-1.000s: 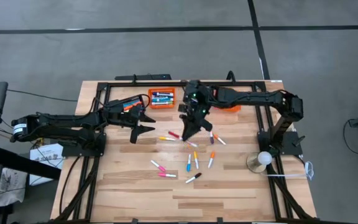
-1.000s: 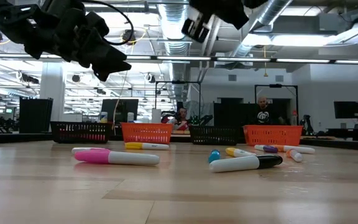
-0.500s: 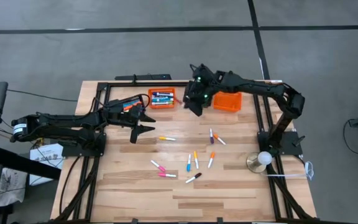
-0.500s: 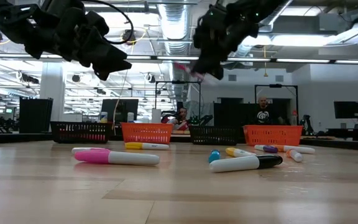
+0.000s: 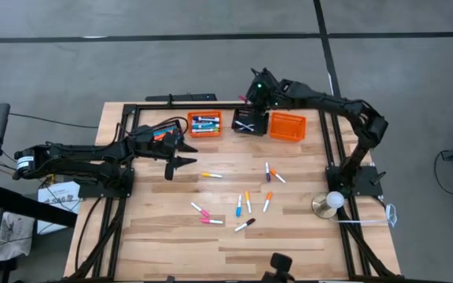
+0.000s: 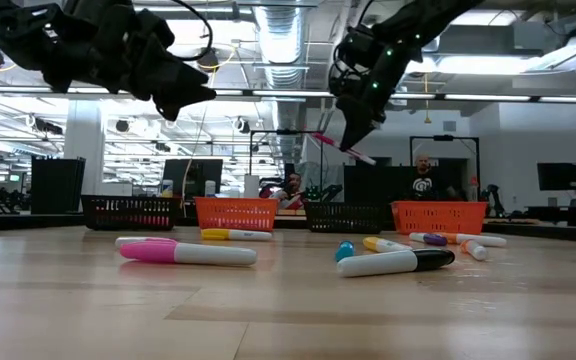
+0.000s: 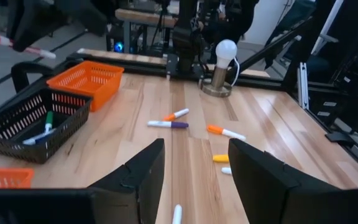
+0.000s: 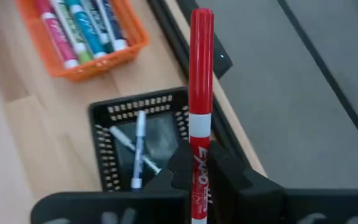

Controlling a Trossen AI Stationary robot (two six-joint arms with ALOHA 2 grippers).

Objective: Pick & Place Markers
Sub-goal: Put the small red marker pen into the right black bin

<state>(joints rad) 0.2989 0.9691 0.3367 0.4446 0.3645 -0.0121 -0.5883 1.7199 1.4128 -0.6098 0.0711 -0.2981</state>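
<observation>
My right gripper point(image 5: 252, 101) hangs over the black basket point(image 5: 248, 122) at the table's far side, shut on a red marker point(image 8: 201, 74). That basket has two markers point(image 8: 138, 146) lying in it. The orange basket point(image 5: 205, 123) beside it holds several markers. More markers lie flat on the wood, among them a yellow one point(image 5: 211, 174), a blue one point(image 5: 239, 206) and a pink one point(image 5: 211, 222). At the left, my left gripper point(image 5: 181, 154) is held above the table, open, with nothing between its fingers. My right gripper pinches the marker's red barrel point(image 8: 197, 167) between its two fingers. The marker lies across the fingers, and its red cap end point(image 8: 202, 37) sticks out to one side. The fingers slant downward. The marker is tilted and lifted clear, over the black basket.
A second orange basket point(image 5: 287, 126) stands right of the black one, and another black basket point(image 5: 160, 130) lies partly under my left arm. A lamp with a round bulb point(image 5: 333, 200) stands near the right arm's base. Black frame rails point(image 5: 132, 149) border the table.
My right gripper has carried the red marker from the middle of the table toward the far edge. It has turned about on the way and now stands over the black basket. The marker has left the table and stays lifted clear. My left arm has kept still.
</observation>
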